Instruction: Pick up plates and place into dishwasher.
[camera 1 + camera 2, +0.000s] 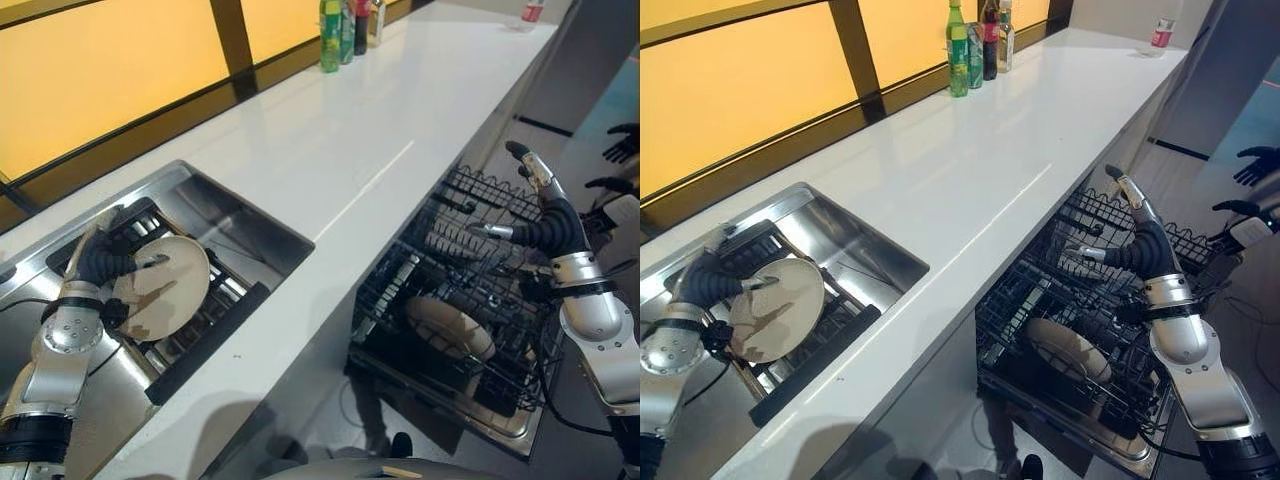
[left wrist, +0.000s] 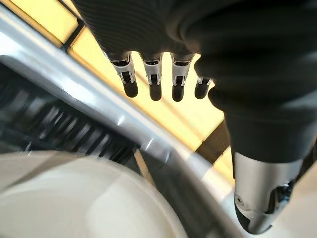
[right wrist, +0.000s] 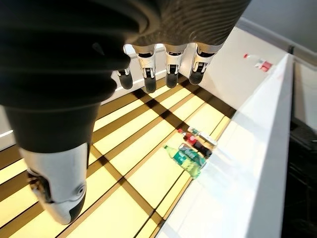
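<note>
A cream plate (image 1: 165, 290) stands tilted in the black rack (image 1: 215, 330) inside the steel sink (image 1: 250, 225). My left hand (image 1: 100, 262) is at the plate's upper left rim, thumb across its front and fingers open beside it. In the left wrist view the fingers (image 2: 153, 79) are straight above the plate (image 2: 74, 198), with no clear grip. My right hand (image 1: 550, 225) hovers open over the pulled-out dishwasher rack (image 1: 400, 280) and holds nothing. A second cream plate (image 1: 450, 328) lies in that rack.
The long white counter (image 1: 380, 150) runs between the sink and the dishwasher. Several bottles (image 1: 345, 30) stand at its back edge, and one more bottle (image 1: 532, 10) at the far end. Dark hand-shaped objects (image 1: 622, 150) show at the far right.
</note>
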Controlling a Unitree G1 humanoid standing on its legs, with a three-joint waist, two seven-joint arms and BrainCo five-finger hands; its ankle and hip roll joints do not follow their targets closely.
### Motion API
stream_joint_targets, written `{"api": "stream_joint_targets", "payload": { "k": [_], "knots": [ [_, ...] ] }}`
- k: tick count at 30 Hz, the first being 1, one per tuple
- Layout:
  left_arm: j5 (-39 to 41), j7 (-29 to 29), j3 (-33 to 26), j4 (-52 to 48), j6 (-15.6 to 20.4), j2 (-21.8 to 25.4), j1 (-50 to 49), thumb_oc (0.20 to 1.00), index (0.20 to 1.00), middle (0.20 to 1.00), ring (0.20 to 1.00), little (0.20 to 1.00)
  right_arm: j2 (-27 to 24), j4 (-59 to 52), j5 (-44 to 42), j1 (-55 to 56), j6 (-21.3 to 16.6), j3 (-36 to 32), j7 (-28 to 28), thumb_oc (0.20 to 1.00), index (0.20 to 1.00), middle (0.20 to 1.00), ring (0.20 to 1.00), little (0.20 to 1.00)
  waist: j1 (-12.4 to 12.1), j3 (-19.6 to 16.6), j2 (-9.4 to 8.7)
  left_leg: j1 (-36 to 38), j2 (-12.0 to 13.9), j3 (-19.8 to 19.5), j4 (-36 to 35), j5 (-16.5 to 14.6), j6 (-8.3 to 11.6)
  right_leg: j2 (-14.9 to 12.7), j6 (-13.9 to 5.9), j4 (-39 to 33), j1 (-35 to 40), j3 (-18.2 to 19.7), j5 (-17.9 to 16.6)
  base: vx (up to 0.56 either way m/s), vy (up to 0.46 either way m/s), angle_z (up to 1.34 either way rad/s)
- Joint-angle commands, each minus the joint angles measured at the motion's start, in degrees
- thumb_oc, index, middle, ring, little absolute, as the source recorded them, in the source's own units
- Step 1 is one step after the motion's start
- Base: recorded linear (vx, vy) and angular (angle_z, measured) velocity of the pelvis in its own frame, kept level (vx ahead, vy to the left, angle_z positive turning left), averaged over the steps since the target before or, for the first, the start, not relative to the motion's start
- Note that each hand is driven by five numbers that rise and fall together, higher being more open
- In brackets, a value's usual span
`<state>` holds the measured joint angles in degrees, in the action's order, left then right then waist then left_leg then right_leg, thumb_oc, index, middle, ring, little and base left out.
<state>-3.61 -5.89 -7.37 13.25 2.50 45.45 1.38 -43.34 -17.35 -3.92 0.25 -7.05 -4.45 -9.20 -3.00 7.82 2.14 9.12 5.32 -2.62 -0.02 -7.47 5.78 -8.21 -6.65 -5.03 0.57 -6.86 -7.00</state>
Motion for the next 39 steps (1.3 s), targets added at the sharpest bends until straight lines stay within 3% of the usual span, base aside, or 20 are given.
{"api": "stream_joint_targets", "payload": {
  "k": [1, 9, 15, 18, 21, 24, 30, 33, 37, 39],
  "knots": [
    [-0.76, -1.09, 0.27, 3.47, 0.76, 6.13, 3.80, 1.000, 1.000, 1.000, 1.000, 1.000, -2.54, -3.95, -1.64, 0.50, -1.63, -3.18, -0.63, 1.000, 1.000, 1.000, 1.000, 1.000, 0.82, -2.84, -2.68, -9.31, -0.64, 0.15, 7.01, 3.42, 0.69, -7.01, -6.16, 12.31, -0.81, 3.36, 8.99, 0.15, 0.062, -0.06],
    [-2.46, 0.51, 1.55, 14.02, -1.05, 6.79, 3.38, 1.000, 1.000, 1.000, 1.000, 1.000, -4.68, -3.60, -3.04, 1.61, -1.07, -3.82, -0.10, 1.000, 1.000, 1.000, 1.000, 1.000, 1.05, -2.18, -3.74, -10.21, -0.58, 0.75, 10.49, 0.92, 0.93, -9.00, -8.03, 11.55, -0.20, 4.90, 8.58, 0.13, 0.050, -0.08],
    [-11.22, -3.88, 3.30, 21.45, -2.91, 9.96, 4.62, 1.000, 1.000, 1.000, 1.000, 1.000, -6.69, -3.97, -4.06, 2.80, -1.09, -3.92, 0.05, 1.000, 1.000, 1.000, 1.000, 1.000, 1.53, -1.69, -4.18, -11.15, 0.33, 1.27, 12.19, 0.61, 1.37, -9.29, -8.35, 12.01, -0.46, 5.69, 8.56, 0.09, 0.049, 0.00],
    [-28.03, -9.89, 4.56, 24.06, -4.51, 13.23, 4.78, 1.000, 1.000, 1.000, 1.000, 1.000, -7.01, -3.77, -4.21, 3.38, -1.62, -4.19, -0.05, 1.000, 1.000, 1.000, 1.000, 1.000, 1.61, -1.19, -4.42, -12.40, 0.65, 1.27, 13.58, 0.29, 1.77, -9.41, -8.35, 12.41, -0.91, 5.93, 8.66, 0.04, 0.030, 0.03],
    [-32.60, -10.98, 5.72, 22.73, -7.56, 14.96, 3.86, 1.000, 1.000, 1.000, 1.000, 1.000, -8.06, -3.04, -4.19, 3.32, -1.75, -3.73, -1.22, 1.000, 1.000, 1.000, 1.000, 1.000, 1.21, -0.61, -4.73, -13.25, 0.90, 1.25, 14.35, 0.16, 1.99, -9.63, -8.35, 12.46, -1.19, 5.99, 8.48, 0.01, 0.006, -0.01],
    [-36.35, -12.34, 5.46, 23.15, -7.95, 16.33, 3.25, 1.000, 1.000, 1.000, 1.000, 1.000, -8.89, -3.20, -5.18, 3.80, -2.15, -4.19, -1.20, 1.000, 1.000, 1.000, 1.000, 1.000, 1.18, -0.14, -4.81, -13.95, 1.18, 1.15, 14.94, 0.13, 2.25, -9.76, -8.35, 12.65, -1.50, 6.08, 8.42, 0.01, 0.023, 0.00],
    [-34.37, -13.76, 6.63, 22.93, -8.56, 16.41, 4.56, 1.000, 1.000, 1.000, 1.000, 1.000, -9.16, -3.01, -5.04, 3.84, -2.30, -4.11, -1.23, 1.000, 1.000, 1.000, 1.000, 1.000, 1.33, 0.50, -5.04, -15.12, 1.91, 1.24, 16.11, 0.05, 3.01, -10.13, -8.35, 13.10, -1.83, 6.37, 8.52, 0.02, 0.031, 0.02],
    [-29.19, -13.14, 7.02, 24.80, -7.70, 15.64, 6.27, 1.000, 1.000, 1.000, 1.000, 1.000, -8.99, -3.05, -4.73, 3.77, -2.13, -3.81, -1.25, 1.000, 1.000, 1.000, 1.000, 1.000, 1.45, 0.64, -5.11, -15.47, 2.12, 1.25, 16.61, 0.00, 3.21, -10.28, -8.35, 13.13, -1.80, 6.44, 8.51, 0.02, 0.023, 0.00],
    [-21.64, -8.48, 7.79, 26.22, -7.76, 14.16, 9.16, 1.000, 1.000, 1.000, 1.000, 1.000, -8.41, -3.67, -3.94, 3.64, -1.25, -3.50, -1.18, 1.000, 1.000, 1.000, 1.000, 1.000, 1.67, 0.67, -5.13, -15.95, 2.60, 1.24, 17.20, -0.05, 3.61, -10.33, -8.35, 13.43, -2.03, 6.65, 8.59, 0.00, 0.000, 0.00],
    [-13.99, -3.73, 7.65, 27.18, -7.14, 12.90, 10.10, 1.000, 1.000, 1.000, 1.000, 1.000, -8.42, -3.97, -3.88, 3.40, -0.52, -3.50, -0.97, 1.000, 1.000, 1.000, 1.000, 1.000, 1.81, 0.70, -5.18, -15.98, 2.85, 1.28, 17.23, 0.05, 3.79, -10.26, -8.35, 13.32, -1.90, 6.81, 8.61, 0.00, 0.000, 0.00]
  ]
}}
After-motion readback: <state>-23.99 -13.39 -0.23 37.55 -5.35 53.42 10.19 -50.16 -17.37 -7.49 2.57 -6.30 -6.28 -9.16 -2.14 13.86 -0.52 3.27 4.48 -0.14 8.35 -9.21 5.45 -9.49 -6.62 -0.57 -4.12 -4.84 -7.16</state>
